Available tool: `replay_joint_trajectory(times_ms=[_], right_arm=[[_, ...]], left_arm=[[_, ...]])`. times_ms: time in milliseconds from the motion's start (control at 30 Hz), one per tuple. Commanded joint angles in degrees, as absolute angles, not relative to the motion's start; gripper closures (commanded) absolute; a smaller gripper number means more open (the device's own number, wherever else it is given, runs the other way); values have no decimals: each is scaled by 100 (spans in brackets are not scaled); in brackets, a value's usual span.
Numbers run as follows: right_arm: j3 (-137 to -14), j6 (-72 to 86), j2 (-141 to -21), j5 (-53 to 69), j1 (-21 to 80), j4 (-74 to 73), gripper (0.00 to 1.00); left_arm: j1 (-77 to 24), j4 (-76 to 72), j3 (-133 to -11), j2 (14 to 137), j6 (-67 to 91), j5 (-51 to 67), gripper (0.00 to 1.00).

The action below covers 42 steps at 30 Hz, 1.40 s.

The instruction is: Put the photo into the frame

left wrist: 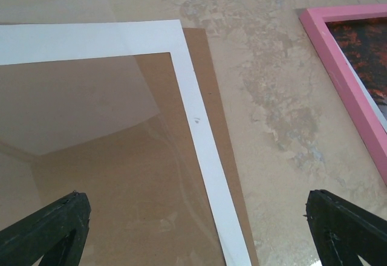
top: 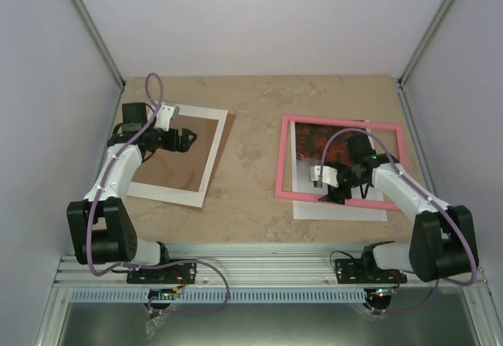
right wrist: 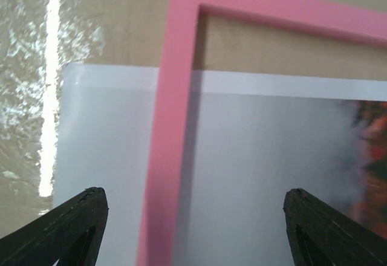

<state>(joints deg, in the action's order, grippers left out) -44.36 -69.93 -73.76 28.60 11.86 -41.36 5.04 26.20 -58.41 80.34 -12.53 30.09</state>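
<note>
The right end effector [right wrist: 195,193] is closing, empty; the photo [right wrist: 266,169] could be creased if the frame [right wrist: 172,97] is dragged.

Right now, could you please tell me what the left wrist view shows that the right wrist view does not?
Only the left wrist view: the white-bordered sheet lying over a brown board that peeks out along its edge. Only the right wrist view: the photo with its pale end running under the frame rail and out past it. Both: a corner of the pink frame, part of the photo, the marbled table.
</note>
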Motion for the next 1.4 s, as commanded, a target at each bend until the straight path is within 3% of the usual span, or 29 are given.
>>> replay_joint_trajectory(times_ms=[0, 367, 667, 933, 1133, 1367], right_arm=[[-4346, -7544, -7794, 2449, 1470, -4284, 21], [-4231, -7406, -8601, 2206, 1831, -3930, 31], [-4213, -7136, -8988, 2311, 1828, -3784, 49], [-4328, -6976, -8983, 2438, 1836, -3890, 74], [-4883, -6801, -8788, 2517, 1829, -4394, 99], [-5823, -6577, -8535, 2793, 1827, -5083, 99]], left_arm=[[468, 2753, -5892, 7994, -1487, 3312, 1], [459, 2726, -5999, 8189, -1492, 3537, 1], [464, 2746, -6100, 8347, -1461, 3604, 1], [458, 2803, -6196, 8380, -1453, 3606, 1], [458, 3040, -6383, 8328, -1556, 3868, 0], [437, 3141, -6450, 8062, -1602, 3974, 1]])
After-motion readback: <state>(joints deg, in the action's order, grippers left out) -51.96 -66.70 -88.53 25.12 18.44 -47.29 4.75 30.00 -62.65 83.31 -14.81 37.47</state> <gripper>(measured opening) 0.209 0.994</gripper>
